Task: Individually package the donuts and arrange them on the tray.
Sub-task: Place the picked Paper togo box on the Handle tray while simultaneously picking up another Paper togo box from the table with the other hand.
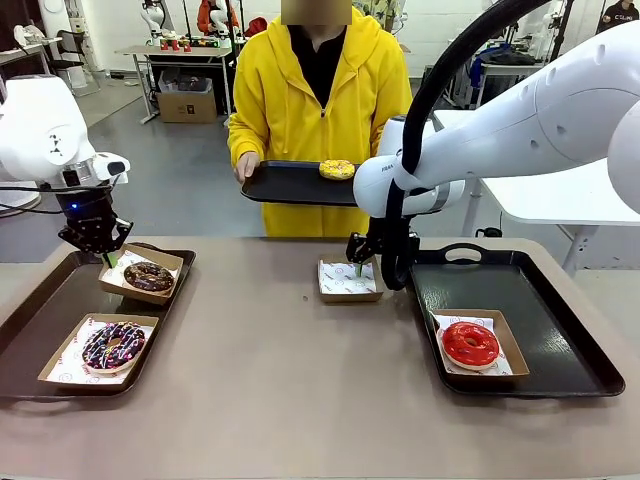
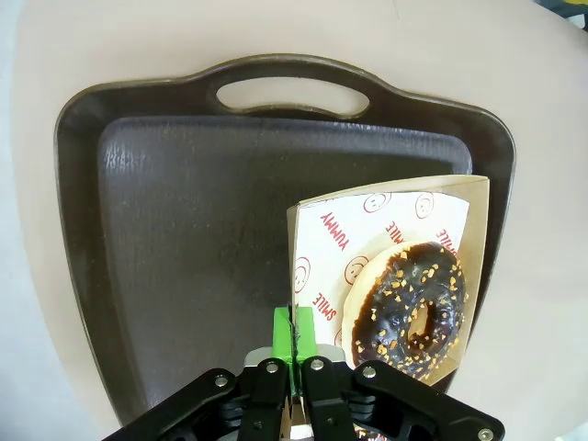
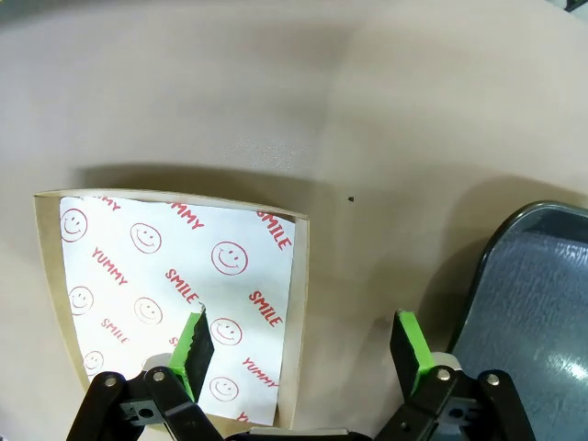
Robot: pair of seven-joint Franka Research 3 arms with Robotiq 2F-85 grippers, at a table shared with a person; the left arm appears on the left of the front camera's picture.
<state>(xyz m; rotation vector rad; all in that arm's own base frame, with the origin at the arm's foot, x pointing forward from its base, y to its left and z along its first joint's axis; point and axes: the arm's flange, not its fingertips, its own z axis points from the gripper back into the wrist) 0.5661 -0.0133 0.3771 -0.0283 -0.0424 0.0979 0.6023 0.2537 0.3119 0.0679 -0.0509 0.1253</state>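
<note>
The left gripper (image 2: 292, 344) is clenched on the rim of the box (image 2: 390, 276) holding the nut-topped chocolate donut (image 2: 411, 310), apparently to position it on the left tray (image 2: 184, 230). The right gripper (image 3: 303, 344) is spread wide across the empty box (image 3: 175, 294) on the counter (image 1: 300, 380), one finger inside its wall, likely for the yellow donut (image 1: 337, 169) on the person's tray (image 1: 280, 185). The sprinkled donut (image 1: 113, 344) and red donut (image 1: 470, 343) are already boxed on trays.

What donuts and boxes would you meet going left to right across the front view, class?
Sprinkled donut → dark chocolate donut → yellow donut on the person's tray → empty box → red donut.
</note>
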